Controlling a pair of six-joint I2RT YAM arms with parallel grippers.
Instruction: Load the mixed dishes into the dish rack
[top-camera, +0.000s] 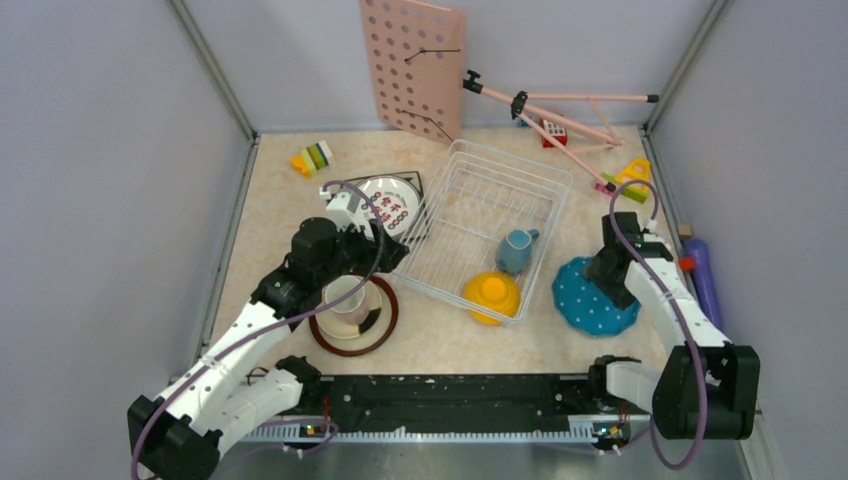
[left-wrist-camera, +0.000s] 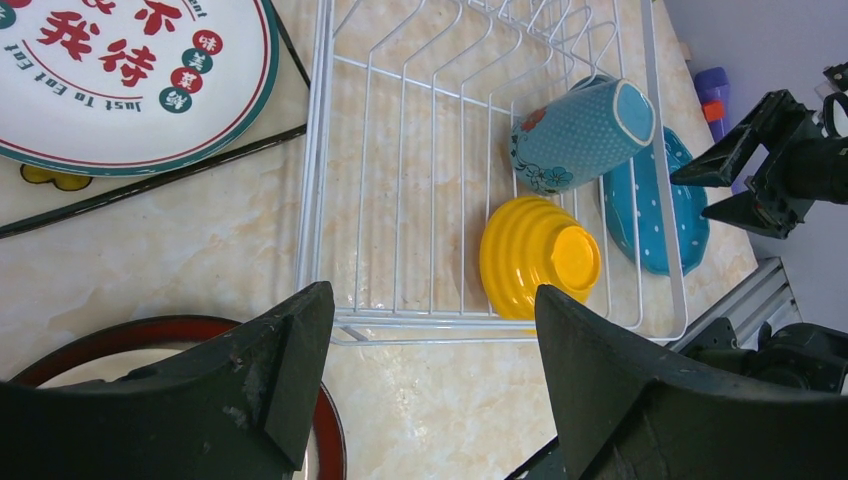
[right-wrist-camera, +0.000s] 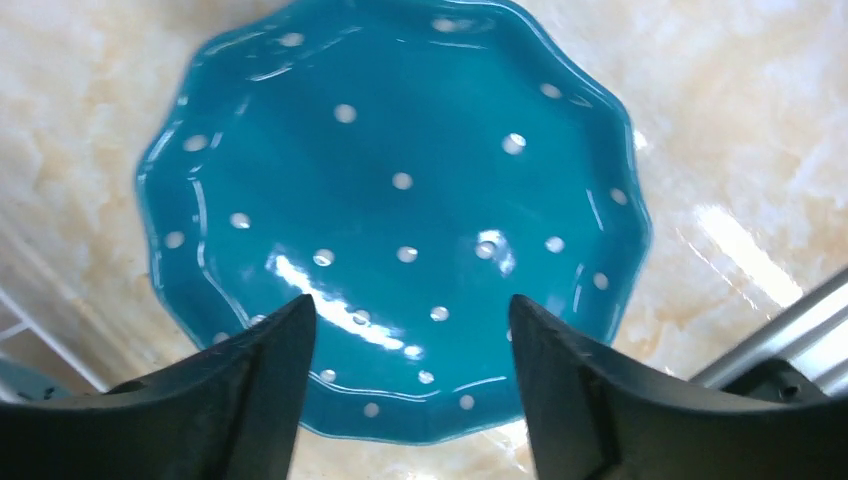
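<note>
The white wire dish rack (top-camera: 480, 200) stands mid-table. In it a yellow bowl (top-camera: 491, 294) lies upside down at the near corner, and a blue-grey mug (top-camera: 516, 249) stands upside down. The blue polka-dot plate (top-camera: 585, 300) lies flat on the table right of the rack. My right gripper (top-camera: 612, 278) hovers open over its edge (right-wrist-camera: 400, 180). The white plate with characters (top-camera: 390, 203) rests on the square floral plate (top-camera: 412, 180) left of the rack. My left gripper (top-camera: 392, 252) is open and empty between the brown-rimmed plate (top-camera: 385, 325), which carries a cream dish (top-camera: 347, 298), and the rack's near-left corner (left-wrist-camera: 330, 320).
A pink pegboard (top-camera: 415, 65) leans on the back wall, with a pink folding stand (top-camera: 560, 115) beside it. Toy blocks lie at the back left (top-camera: 312, 158) and back right (top-camera: 630, 178). A purple object (top-camera: 703, 275) lies by the right wall. Walls enclose three sides.
</note>
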